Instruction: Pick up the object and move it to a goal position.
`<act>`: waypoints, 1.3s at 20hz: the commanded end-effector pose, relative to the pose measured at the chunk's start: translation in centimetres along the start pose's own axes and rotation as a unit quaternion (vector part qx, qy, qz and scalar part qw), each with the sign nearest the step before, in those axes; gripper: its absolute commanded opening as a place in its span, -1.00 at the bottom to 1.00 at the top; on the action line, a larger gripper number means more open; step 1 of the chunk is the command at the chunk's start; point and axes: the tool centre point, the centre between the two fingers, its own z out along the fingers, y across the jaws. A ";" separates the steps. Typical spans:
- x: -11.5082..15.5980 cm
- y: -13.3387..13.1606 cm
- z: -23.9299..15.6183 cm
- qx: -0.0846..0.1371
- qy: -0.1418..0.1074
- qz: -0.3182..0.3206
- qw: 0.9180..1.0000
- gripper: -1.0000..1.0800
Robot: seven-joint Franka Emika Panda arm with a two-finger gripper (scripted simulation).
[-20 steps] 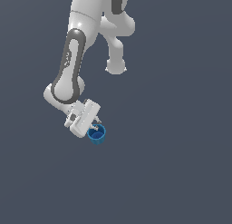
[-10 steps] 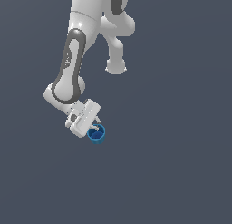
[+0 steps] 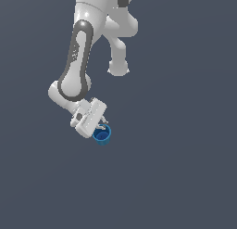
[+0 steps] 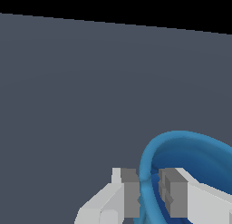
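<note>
Bright blue and glossy, the cup [image 3: 102, 135] is small and round, with a thick rim and a darker hollow inside. It sits at the tip of the white gripper [image 3: 102, 126], at about five o'clock from the gripper's body in the exterior view. In the wrist view the gripper [image 4: 148, 191] is clamped on the cup [image 4: 190, 148]: one grey fingertip [image 4: 130, 193] presses outside the rim wall, the other inside.
</note>
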 end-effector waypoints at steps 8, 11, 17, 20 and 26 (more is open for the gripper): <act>10.9 -1.9 1.1 0.001 0.000 -0.002 1.000 -1.00; 14.9 -2.5 1.4 0.001 0.000 -0.002 1.000 -1.00; 22.6 -3.7 2.1 0.001 0.000 -0.001 1.000 -1.00; 25.7 -4.0 2.4 0.001 0.001 -0.001 1.000 -1.00; 29.6 -4.3 2.6 0.000 0.002 -0.001 1.000 -1.00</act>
